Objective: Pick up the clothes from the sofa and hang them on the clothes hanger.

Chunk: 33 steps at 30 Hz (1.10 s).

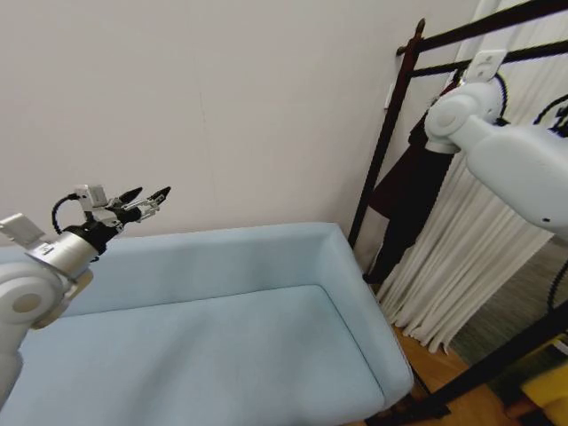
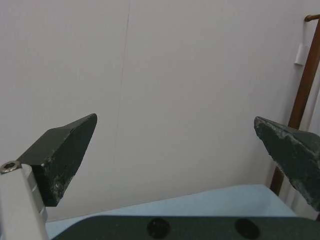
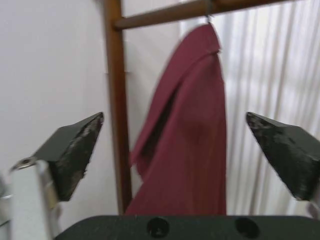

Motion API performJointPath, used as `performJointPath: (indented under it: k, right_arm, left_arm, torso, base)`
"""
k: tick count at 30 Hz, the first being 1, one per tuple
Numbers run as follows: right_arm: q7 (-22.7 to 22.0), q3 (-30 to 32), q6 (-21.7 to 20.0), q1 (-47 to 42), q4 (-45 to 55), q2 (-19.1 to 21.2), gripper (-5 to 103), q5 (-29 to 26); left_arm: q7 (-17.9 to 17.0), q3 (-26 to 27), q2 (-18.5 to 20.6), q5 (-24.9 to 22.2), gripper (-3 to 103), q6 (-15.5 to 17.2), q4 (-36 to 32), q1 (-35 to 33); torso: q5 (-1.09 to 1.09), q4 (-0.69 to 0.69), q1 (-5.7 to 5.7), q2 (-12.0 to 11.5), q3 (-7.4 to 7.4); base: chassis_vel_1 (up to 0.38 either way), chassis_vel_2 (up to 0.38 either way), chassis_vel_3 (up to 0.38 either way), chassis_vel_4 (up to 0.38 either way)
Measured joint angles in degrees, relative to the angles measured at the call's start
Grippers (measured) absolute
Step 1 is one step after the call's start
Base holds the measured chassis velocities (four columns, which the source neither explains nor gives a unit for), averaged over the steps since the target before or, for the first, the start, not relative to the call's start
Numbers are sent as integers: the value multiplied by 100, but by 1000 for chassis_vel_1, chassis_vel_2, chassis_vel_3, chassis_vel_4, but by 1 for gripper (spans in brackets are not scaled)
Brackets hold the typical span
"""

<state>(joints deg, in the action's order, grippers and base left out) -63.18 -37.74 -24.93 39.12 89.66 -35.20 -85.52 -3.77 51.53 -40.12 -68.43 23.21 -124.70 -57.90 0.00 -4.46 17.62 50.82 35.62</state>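
Nearest lies the pale blue sofa [image 1: 231, 355], its seat and backrest running along the white wall [image 1: 231, 89]. Over its left end the left gripper [image 1: 153, 192] hovers above the backrest, pointing at the wall, its 2 dark fingers apart and clamped on nothing. The left wrist view adds what the head view cannot: the gap of the left gripper [image 2: 175, 118] frames bare wall, with a strip of sofa [image 2: 220, 197] below and the rack's brown post [image 2: 302, 85] at the far right.

To the right, the right arm [image 1: 519, 160] is raised high toward the dark wooden clothes rack [image 1: 388, 133], which stands just beyond the sofa's right end. From the head view the garment [image 1: 415, 182] on the rack looks dark and half hidden behind the arm. The right wrist view shows it plainly: a maroon garment [image 3: 197, 165] hanging by a hook from the rack's crossbar [image 3: 165, 14], beside the upright post. The right gripper [image 3: 175, 115] faces it with fingers wide apart, not touching the cloth. White curtains [image 1: 461, 257] hang behind the rack.
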Motion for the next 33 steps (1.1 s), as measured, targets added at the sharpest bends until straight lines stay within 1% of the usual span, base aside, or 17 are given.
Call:
performJointPath:
  k: [2, 3, 4, 7, 8, 10, 12, 14, 15, 18, 19, 21, 24, 25, 29, 30, 33]
  right_arm:
    - [172, 88, -6, -121, 365, 132, 92, 93]
    - [275, 125, -6, -178, 563, 195, 99, 132]
    - [275, 125, -6, -178, 563, 195, 99, 132]
    - [661, 176, 108, -341, 1188, 452, 100, 181]
    - [901, 186, 210, -470, 1633, 687, 100, 151]
    - [1030, 187, 296, -565, 1887, 839, 100, 108]
    - [1272, 187, 502, -837, 2318, 1074, 100, 3]
    - [1564, 248, 705, -1239, 2500, 1126, 100, -25]
    - [1564, 248, 705, -1239, 2500, 1126, 100, -25]
    - [2418, 533, 1085, -2161, 2495, 1090, 100, 397]
    - [2418, 533, 1085, -2161, 2495, 1090, 100, 397]
    - [2937, 1006, 1206, -2903, 2417, 1034, 100, 664]
    - [3420, 1634, 1393, -4009, 2254, 767, 100, 1189]
    - [3420, 1634, 1393, -4009, 2254, 767, 100, 1189]
    - [3553, 2217, 1513, -5108, 1992, -3, 100, 1976]
    - [3553, 2217, 1513, -5108, 1992, -3, 100, 1976]
    - [3737, 2439, 1625, -5830, 1746, -504, 100, 2668]
  left_arm:
    - [-105, 22, -53, 336, 100, -20, -183, -139]
    - [-154, 49, -80, 532, 100, -26, -279, -223]
    - [-154, 49, -80, 532, 100, -26, -279, -223]
    - [-268, 84, -205, 974, 100, -103, -497, -440]
    - [-374, 8, -307, 1159, 100, -165, -568, -494]
    - [-410, -47, -384, 1260, 100, -171, -604, -525]
    - [-432, -107, -530, 1513, 100, -170, -647, -672]
    - [-437, -82, -662, 1765, 100, -191, -678, -955]
    - [-437, -82, -662, 1765, 100, -191, -678, -955]
    - [-529, 5, -878, 2071, 100, -292, -685, -1375]
    - [-529, 5, -878, 2071, 100, -292, -685, -1375]
    - [-548, 42, -1004, 2194, 100, -376, -684, -1587]
    - [-551, -13, -1204, 2355, 100, -481, -678, -1772]
    - [-551, -13, -1204, 2355, 100, -481, -678, -1772]
    - [-517, -223, -1487, 2635, 100, -657, -556, -1862]
    - [-517, -223, -1487, 2635, 100, -657, -556, -1862]
    - [-333, -265, -1760, 2891, 100, -887, -393, -2013]
  torso:
    - [0, -1, 0, 0, 0]
    - [2, -1, 0, 0, 0]
    - [2, -1, 0, 0, 0]
    - [0, 4, 0, 0, 0]
    - [-1, 1, 0, 1, 0]
    - [-2, 1, 0, 0, -1]
    - [0, -8, -1, 1, -2]
    - [2, -6, -1, 1, -1]
    - [2, -6, -1, 1, -1]
    - [0, 4, 1, 0, 1]
    - [0, 4, 1, 0, 1]
    - [-3, 3, 1, 0, 0]
    - [3, -3, 0, 1, 0]
    - [3, -3, 0, 1, 0]
    - [2, -2, 1, 0, 0]
    - [2, -2, 1, 0, 0]
    - [-1, 7, 1, 0, 1]
  base:
    - [0, 0, 0, 0]
    - [0, 0, 0, 0]
    - [0, 0, 0, 0]
    - [0, 0, 0, 0]
    - [0, 0, 0, 0]
    - [0, 0, 0, 0]
    - [0, 0, 0, 0]
    - [0, 0, 0, 0]
    - [0, 0, 0, 0]
    - [0, 0, 0, 0]
    - [0, 0, 0, 0]
    - [0, 0, 0, 0]
    - [0, 0, 0, 0]
    - [0, 0, 0, 0]
    - [0, 0, 0, 0]
    - [0, 0, 0, 0]
    - [0, 0, 0, 0]
